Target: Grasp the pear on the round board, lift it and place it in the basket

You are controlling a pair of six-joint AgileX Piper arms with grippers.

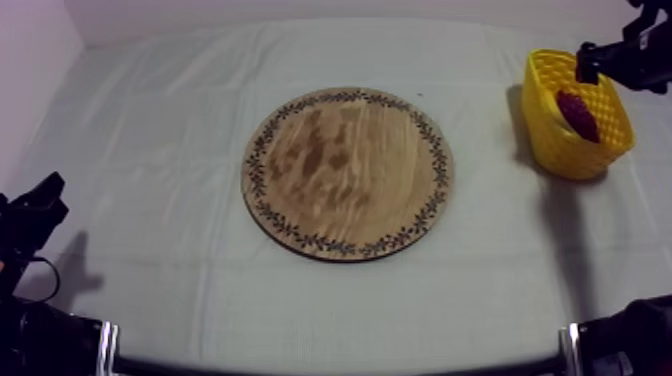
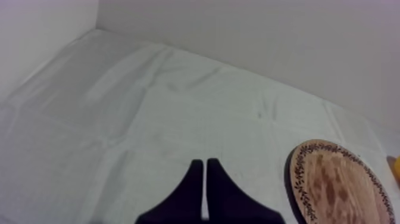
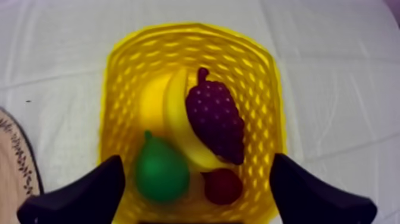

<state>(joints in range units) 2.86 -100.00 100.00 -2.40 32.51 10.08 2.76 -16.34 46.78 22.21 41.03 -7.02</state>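
Observation:
The green pear (image 3: 161,173) lies inside the yellow basket (image 3: 190,33), beside a banana (image 3: 176,119), a bunch of purple grapes (image 3: 215,119) and a small red fruit (image 3: 223,186). My right gripper (image 3: 197,162) hangs open just above the basket, one finger at each side wall, holding nothing. In the top view the basket (image 1: 560,150) stands at the far right with the right gripper (image 1: 588,62) over its back rim. The round wooden board (image 1: 348,172) in the middle is bare. My left gripper (image 1: 35,205) rests shut at the near left, away from the board.
In the left wrist view the shut left gripper (image 2: 205,173) points over bare cloth, with the board (image 2: 339,190) off to one side. The back wall runs behind the table. Open cloth lies all round the board.

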